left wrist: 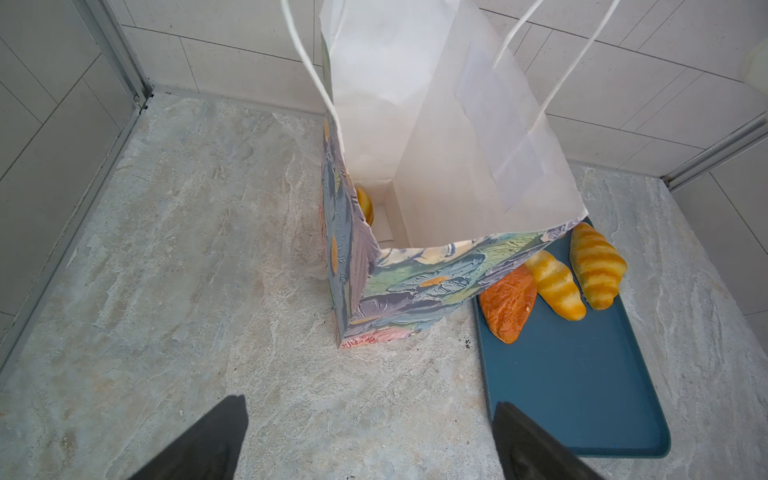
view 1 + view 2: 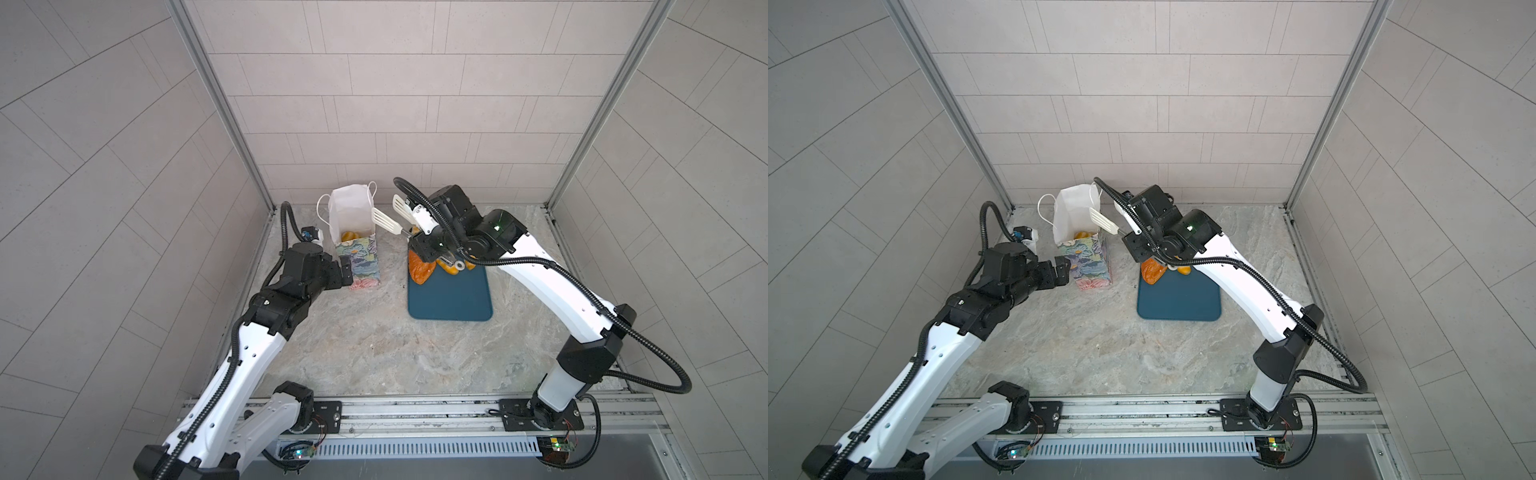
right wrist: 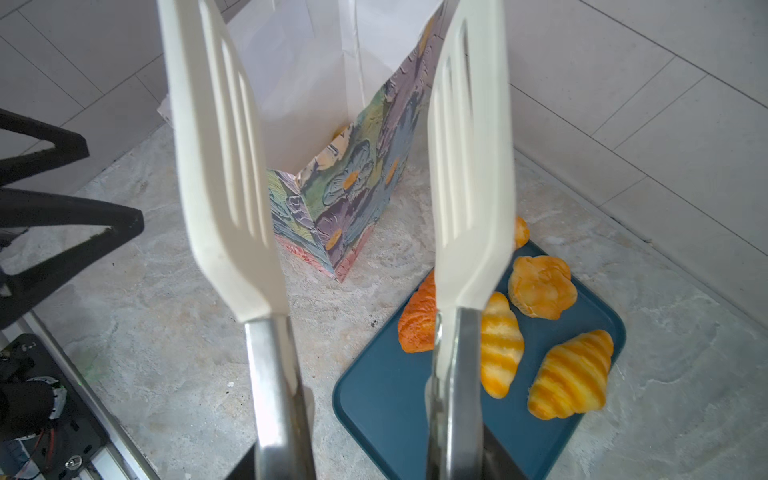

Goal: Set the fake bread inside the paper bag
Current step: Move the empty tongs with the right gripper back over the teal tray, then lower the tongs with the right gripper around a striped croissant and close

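Observation:
The paper bag stands open and upright, with one golden piece of fake bread on its bottom. Several more pieces lie on the far end of the teal tray: two striped croissants, a round roll, a darker orange piece and one more golden piece. My right gripper is shut on the metal arms of white-bladed tongs; the blades stand apart with nothing between them, above the tray's far end beside the bag. My left gripper is open and empty, close to the bag's lower left side.
The teal tray lies flat to the right of the bag on the marbled tabletop. Tiled walls and metal corner posts enclose the back and sides. The bag's white cord handles stick out at its top, one on the left and one on the right.

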